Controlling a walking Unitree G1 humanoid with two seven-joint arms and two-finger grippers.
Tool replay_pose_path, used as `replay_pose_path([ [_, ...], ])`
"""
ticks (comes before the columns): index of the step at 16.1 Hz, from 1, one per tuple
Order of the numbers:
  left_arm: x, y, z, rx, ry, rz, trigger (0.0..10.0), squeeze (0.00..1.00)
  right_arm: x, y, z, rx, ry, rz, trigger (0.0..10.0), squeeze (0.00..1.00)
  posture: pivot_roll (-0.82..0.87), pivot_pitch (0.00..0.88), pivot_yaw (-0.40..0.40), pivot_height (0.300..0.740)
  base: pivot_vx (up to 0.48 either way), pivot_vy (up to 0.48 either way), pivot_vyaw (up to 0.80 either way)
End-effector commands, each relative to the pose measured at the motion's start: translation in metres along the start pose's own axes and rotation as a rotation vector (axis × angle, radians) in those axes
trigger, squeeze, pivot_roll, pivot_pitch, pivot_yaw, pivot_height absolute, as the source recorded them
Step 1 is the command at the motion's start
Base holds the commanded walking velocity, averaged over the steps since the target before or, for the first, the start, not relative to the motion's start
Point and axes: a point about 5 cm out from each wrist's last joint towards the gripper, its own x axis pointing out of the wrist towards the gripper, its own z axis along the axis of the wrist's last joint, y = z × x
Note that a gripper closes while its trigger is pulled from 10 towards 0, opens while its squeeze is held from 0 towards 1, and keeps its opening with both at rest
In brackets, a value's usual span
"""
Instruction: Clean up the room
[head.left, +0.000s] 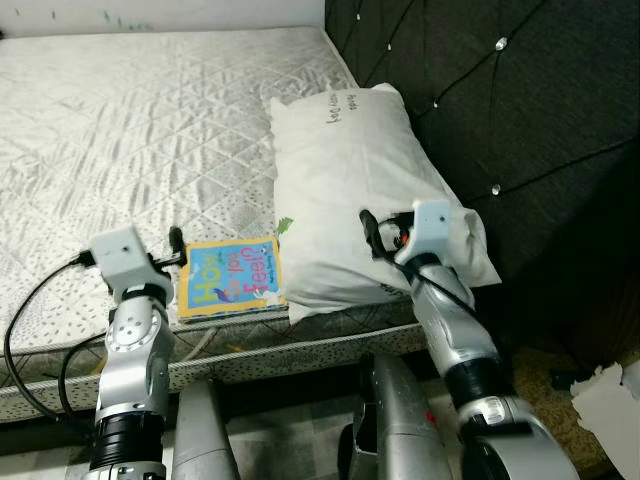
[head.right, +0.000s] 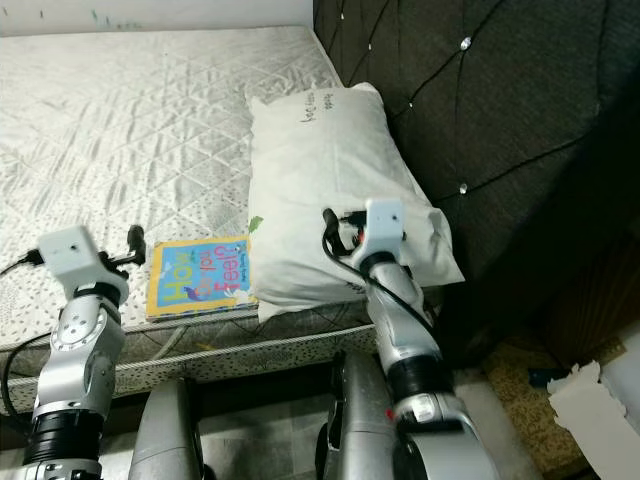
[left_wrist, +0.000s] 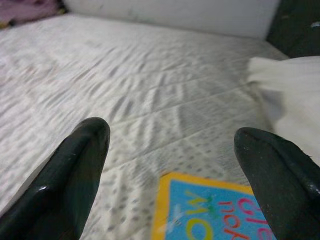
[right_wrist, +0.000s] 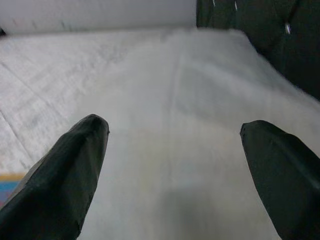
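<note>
quilted fabric: a pale grey mattress (head.left: 150, 110) is stretching from the near edge to the far wall, its bare cover stitched in diamonds.
white cotton: a pillow (head.left: 355, 190) is lying at the right end of the bed, its far end reaching toward the dark tufted headboard (head.left: 500, 90) and its near corner hanging a little over the mattress edge.
book: a children's book (head.left: 230, 277) with a blue cover and yellow border is lying flat near the front edge of the mattress, just left of the pillow, its right edge touching or slipping under the pillow; which, i cannot tell.
left hand: the left hand (left_wrist: 172, 165) is hovering just over the far-left corner of the book, its two black fingers (left_wrist: 75, 180) spread wide and gripping nothing; the book's yellow corner is showing between them in the left wrist view.
right hand: the right hand (right_wrist: 175, 165) is hovering over the near part of the pillow, fingers (right_wrist: 65, 175) spread wide with nothing between them, pointing along the pillow toward the far wall.
arms: both silver arms are reaching up from the near edge, the left one trailing a black cable (head.left: 30, 320).
floor: crumpled white paper (head.left: 610, 400) is lying at the near right, on the floor beside the bed.
</note>
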Motion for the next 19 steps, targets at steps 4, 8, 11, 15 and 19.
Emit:
replay_pose_path([
  [4,0.006,-0.006,0.019,-0.035,-0.088,-0.041,10.0,0.00,0.017,0.010,0.020,0.047,-0.075,0.046,10.0,0.00,-0.01,0.000,-0.028,0.583,0.000,0.000,0.00],
  [8,0.007,-0.012,0.020,-0.051,-0.078,-0.068,10.0,0.00,0.021,0.015,0.025,0.062,-0.099,0.062,10.0,0.00,-0.01,0.000,-0.029,0.621,0.000,0.000,0.00],
  [11,0.001,-0.015,0.023,-0.032,-0.103,-0.085,10.0,0.00,0.018,0.012,0.022,0.087,-0.091,0.048,10.0,0.00,-0.01,0.000,-0.032,0.660,0.000,0.000,0.00],
  [15,-0.003,-0.014,0.020,-0.036,-0.097,-0.090,10.0,0.00,0.017,0.016,0.021,0.083,-0.094,0.062,10.0,0.00,0.00,0.000,-0.040,0.708,0.000,0.000,0.00],
  [19,-0.011,-0.022,0.010,-0.004,-0.049,-0.143,10.0,0.00,0.011,0.014,0.010,0.081,-0.067,0.043,10.0,0.00,0.00,0.000,-0.041,0.740,0.000,0.000,0.00],
])
